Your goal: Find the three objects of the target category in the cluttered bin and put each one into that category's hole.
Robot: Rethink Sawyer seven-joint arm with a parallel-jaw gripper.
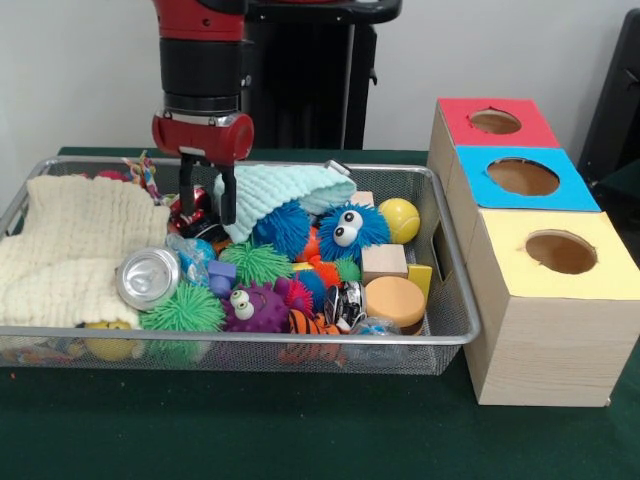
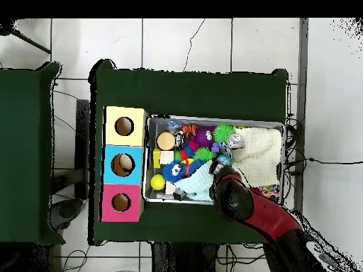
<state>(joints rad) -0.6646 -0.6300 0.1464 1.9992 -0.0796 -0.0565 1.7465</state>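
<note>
Arm upright over wire bin [image 1: 452,335], hand [image 1: 208,203] pointing down, parted, empty, beside mint cloth [image 1: 285,193].

Bin [image 1: 455,335]: you see a wire mesh basket, full of toys, cloths and blocks, just beside the boxes.
Red hole [image 1: 495,121]: round, on top of the red box.
Blue hole [image 1: 523,176]: round, on the middle box.
Yellow hole [image 1: 561,252]: round, on the yellow box.

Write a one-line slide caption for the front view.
Sawyer's open gripper reaches into a cluttered wire bin beside three boxes with round holes, topped red, blue and yellow.
</note>
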